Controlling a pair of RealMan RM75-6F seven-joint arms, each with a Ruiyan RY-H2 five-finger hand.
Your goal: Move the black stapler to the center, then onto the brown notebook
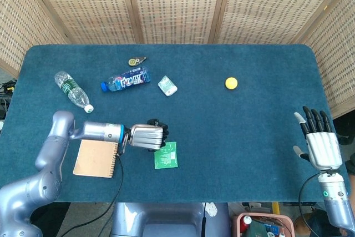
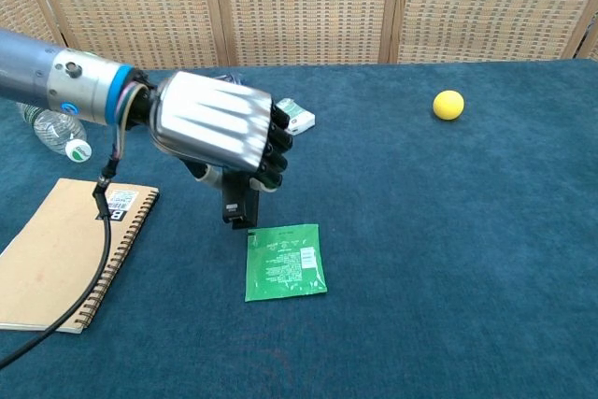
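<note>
My left hand [image 2: 217, 130] [image 1: 147, 136] grips the black stapler [image 2: 239, 203], which hangs from its curled fingers a little above the blue cloth, just behind a green packet [image 2: 285, 261] [image 1: 166, 155]. In the head view the stapler is almost wholly hidden under the hand. The brown spiral notebook [image 2: 64, 251] [image 1: 97, 157] lies flat to the left of the hand, near the table's front edge. My right hand [image 1: 319, 140] is open, fingers spread, off the table's right front corner, far from all of this.
At the back left lie a clear water bottle [image 1: 72, 90], a blue-labelled bottle [image 1: 126, 79], a small tape dispenser [image 1: 136, 60] and a white-green packet [image 1: 167, 85] [image 2: 294, 116]. A yellow ball [image 1: 231, 83] [image 2: 448, 105] sits at the right of centre.
</note>
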